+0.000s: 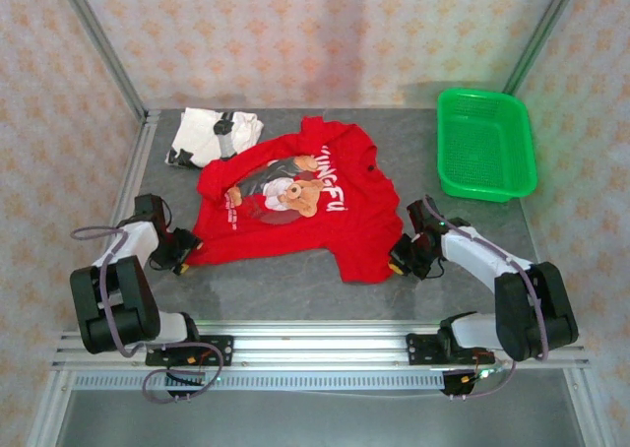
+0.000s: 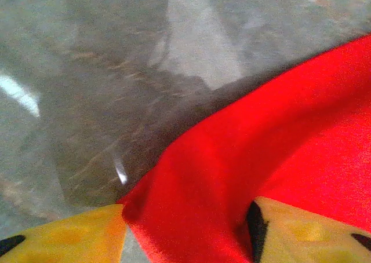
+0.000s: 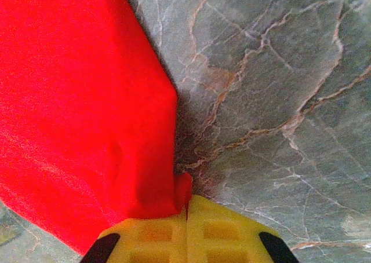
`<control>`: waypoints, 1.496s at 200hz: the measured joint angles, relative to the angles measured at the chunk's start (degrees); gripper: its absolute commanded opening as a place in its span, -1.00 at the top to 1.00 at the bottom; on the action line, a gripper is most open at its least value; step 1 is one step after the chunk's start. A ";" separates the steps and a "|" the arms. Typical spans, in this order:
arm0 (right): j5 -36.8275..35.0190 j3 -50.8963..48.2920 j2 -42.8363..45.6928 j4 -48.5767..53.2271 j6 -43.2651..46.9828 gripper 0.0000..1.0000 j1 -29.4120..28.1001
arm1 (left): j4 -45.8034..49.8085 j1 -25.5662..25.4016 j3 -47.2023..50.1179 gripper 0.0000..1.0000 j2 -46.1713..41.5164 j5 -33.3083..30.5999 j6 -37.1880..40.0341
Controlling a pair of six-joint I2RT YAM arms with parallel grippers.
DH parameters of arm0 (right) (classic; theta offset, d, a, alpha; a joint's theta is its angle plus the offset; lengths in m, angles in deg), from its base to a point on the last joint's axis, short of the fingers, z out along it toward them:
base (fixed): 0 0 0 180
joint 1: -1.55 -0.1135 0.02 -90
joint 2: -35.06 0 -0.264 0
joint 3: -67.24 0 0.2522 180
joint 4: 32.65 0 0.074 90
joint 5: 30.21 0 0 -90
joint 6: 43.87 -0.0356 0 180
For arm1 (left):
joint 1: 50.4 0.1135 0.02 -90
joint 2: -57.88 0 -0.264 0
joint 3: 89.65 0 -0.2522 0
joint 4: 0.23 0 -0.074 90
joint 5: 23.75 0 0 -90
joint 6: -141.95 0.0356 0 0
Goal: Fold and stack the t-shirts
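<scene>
- The bright red cloth t-shirt with a cartoon print [image 1: 295, 206] lies spread across the middle of the frame on the grey marbled desk [image 1: 295, 285].
- The folded white cloth t-shirt with black markings [image 1: 209, 135] sits at upper left, just beside the red shirt's edge.
- At lower right, the right pincer [image 1: 400, 262] is clenched on the red sleeve corner.
- At lower left, the left pincer [image 1: 183, 258] stands parted, with red cloth lying loose between its fingers.
- Risk: with only one corner gripped, a lift would likely drag the shirt askew and bunch it.
- Risk: a fold swung toward upper left could catch the white shirt and spoil its fold.
- Room: there is bare desk along the bottom centre. The green plastic basket [image 1: 487, 147] at upper right stands apart from the sleeve. The left arm works close to the desk's left rim.
</scene>
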 measured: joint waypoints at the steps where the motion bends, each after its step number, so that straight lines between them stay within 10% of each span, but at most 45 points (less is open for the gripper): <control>1: 0.00 0.00 0.00 -0.02 0.00 1.00 0.00 | 0.15 0.07 0.02 -0.25 -0.04 0.00 -0.04; 86: 0.02 0.00 -0.09 0.04 1.07 1.00 0.00 | 3.96 8.17 4.48 -0.51 -9.14 -0.94 -2.19; 299: 2.01 -0.59 -2.47 -2.14 2.38 1.00 0.00 | 0.35 13.62 7.37 -0.17 -5.60 3.52 -11.98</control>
